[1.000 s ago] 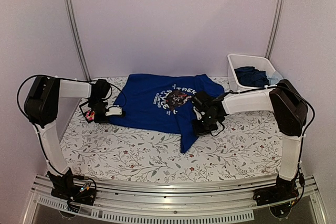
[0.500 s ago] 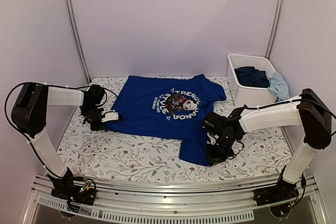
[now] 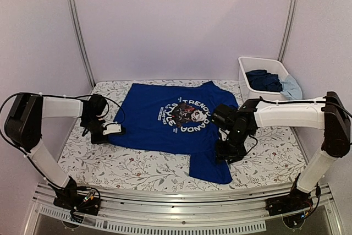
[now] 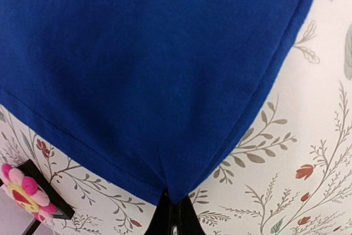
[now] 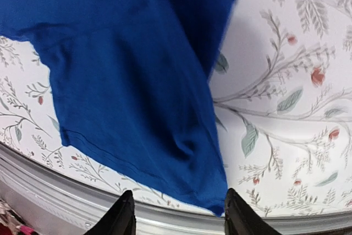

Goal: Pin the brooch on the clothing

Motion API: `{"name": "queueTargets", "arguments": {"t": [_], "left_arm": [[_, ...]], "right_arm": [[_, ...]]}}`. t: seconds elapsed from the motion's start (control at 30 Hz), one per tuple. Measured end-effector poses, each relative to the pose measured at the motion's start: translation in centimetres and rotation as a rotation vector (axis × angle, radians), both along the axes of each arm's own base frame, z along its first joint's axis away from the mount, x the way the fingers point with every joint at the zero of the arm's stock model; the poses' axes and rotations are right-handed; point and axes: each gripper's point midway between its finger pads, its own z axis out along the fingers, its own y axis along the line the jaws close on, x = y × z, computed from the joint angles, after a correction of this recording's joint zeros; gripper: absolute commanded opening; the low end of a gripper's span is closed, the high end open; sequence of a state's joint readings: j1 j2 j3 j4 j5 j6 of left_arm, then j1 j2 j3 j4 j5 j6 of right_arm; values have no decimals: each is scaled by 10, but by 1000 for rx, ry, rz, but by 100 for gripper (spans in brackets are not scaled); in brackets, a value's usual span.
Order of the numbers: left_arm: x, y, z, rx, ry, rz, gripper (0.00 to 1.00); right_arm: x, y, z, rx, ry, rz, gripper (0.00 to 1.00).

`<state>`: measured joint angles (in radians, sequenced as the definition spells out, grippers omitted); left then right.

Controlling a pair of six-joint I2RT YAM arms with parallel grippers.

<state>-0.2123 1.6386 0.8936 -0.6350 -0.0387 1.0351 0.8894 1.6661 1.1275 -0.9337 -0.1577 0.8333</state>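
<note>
Shirt (image 3: 165, 116): lay spread on the floral table (image 3: 137, 163) with its panda print facing up. A narrow flap ran from its near right corner toward the table's front edge.
Left gripper (image 4: 173, 219): was at the shirt's left hem with its fingers closed tight on the cloth. The hem drew to a peak at the tips.
Right gripper (image 5: 179, 218): hung over the shirt's near right flap with its fingers spread apart. The flap lay loose on the table below them, and nothing was pinched.
Brooch (image 4: 25, 191): was off the shirt, near its left hem and not touching it. It sat on a small dark tray (image 4: 60, 205) and showed pink petals and a yellow centre.
Bin (image 3: 247, 81): was white and stood behind the shirt's right shoulder. It held bunched dark-blue and light-blue clothes (image 3: 264, 80).
</note>
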Motion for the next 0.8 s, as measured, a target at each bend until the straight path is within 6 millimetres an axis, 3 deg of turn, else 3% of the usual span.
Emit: {"name": "queueTargets", "arguments": {"t": [0.07,0.23,0.27,0.37,0.47,0.57,0.6,0.67,0.73,0.8], "left_arm": [[-2,0,1,-3,-1,-1,0],[-4,0,5,-7,-11,2,0],[-4,-1,7,-9,-16,6,0],[-4,-1,13,-19,-38,15,0],[-6,-3,21,-38,-66,23,0],[-12,-4,22,-52,-54,29,1],[-15,-4,20,-49,-40,27,12],[-27,-5,13,-39,1,16,50],[-41,-7,5,-16,50,-9,67],[-52,-9,-2,10,86,-34,73]], "right_arm": [[18,8,3,-1,-69,27,63],[49,7,-14,-75,-175,65,46],[51,6,-18,-79,-178,70,40],[52,-4,-33,-96,-167,74,2],[41,-18,-47,-115,-131,64,0],[32,-19,-43,-75,-121,47,0],[27,-21,-41,-60,-115,37,0],[19,-22,-30,-12,-112,17,0],[15,-20,-16,50,-123,0,0],[14,-14,3,130,-144,-19,0]]}}
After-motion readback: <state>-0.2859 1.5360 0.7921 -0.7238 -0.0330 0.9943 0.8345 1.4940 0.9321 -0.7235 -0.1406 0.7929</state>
